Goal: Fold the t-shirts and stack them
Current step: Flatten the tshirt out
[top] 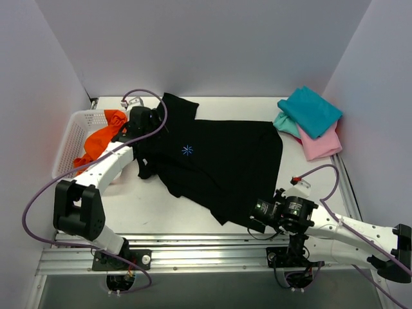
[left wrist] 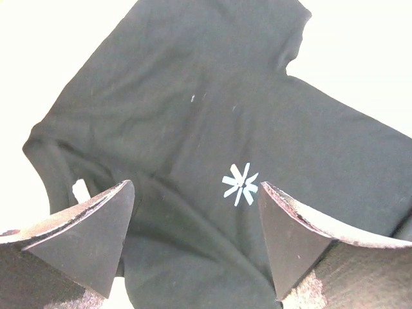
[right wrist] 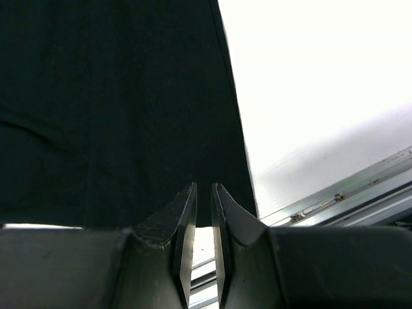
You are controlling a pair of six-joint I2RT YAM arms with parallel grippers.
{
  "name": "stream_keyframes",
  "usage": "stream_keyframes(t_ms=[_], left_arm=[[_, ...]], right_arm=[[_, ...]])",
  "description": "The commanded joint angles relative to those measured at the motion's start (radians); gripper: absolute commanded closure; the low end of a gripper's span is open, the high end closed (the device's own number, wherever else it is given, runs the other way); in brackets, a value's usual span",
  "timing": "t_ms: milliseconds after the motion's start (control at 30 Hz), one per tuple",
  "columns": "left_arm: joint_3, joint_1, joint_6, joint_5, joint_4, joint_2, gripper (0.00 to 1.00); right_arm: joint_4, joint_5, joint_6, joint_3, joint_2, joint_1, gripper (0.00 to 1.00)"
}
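The left claw (left wrist: 194,187) is open wide. Its two dark fingers (left wrist: 90,238) stand far apart with nothing between them. It hangs over the black t-shirt (left wrist: 193,96), just by the small light-blue star mark (left wrist: 239,185). In the top view this claw (top: 143,122) is in the upper left of the frame, above the shirt's sleeve end.

The right claw (right wrist: 203,187) is nearly shut, with just a thin slit between its fingers. Its tips sit right at the bottom edge of the black cloth. I cannot tell if it is pinching the cloth or only touching it. In the top view this claw (top: 259,215) is in the lower right, at the near corner of the shirt.

The black t-shirt (top: 219,161) lies spread out flat in the middle of the white surface (top: 148,199), a bit crooked, with the star mark (top: 187,150) facing up.

The orange t-shirt (top: 103,138) lies bunched up in the white basket (top: 67,145) at the left, just beside the left arm.

In the upper right, a folded teal t-shirt (top: 310,111) lies on top of a folded pink t-shirt (top: 320,145). This pile is well apart from both claws.

A metal rail (top: 193,248) runs along the near edge of the surface.
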Motion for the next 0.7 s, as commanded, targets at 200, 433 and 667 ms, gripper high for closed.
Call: stream_keyframes(t_ms=[200,433,667], left_arm=[[0.126,0.037,0.093,0.177,0.028,0.009,0.10],[0.129,0.036,0.076,0.289,0.076,0.139,0.11],[0.180,0.039,0.080,0.336,0.081,0.264,0.11]], right_arm=[[0.084,0.178,-0.072,0.097,0.043,0.020,0.89],[0.833,0.210,-0.768,0.140,0.233,-0.102,0.84],[1.082,-0.347,-1.013,0.274,0.678,-0.640,1.00]])
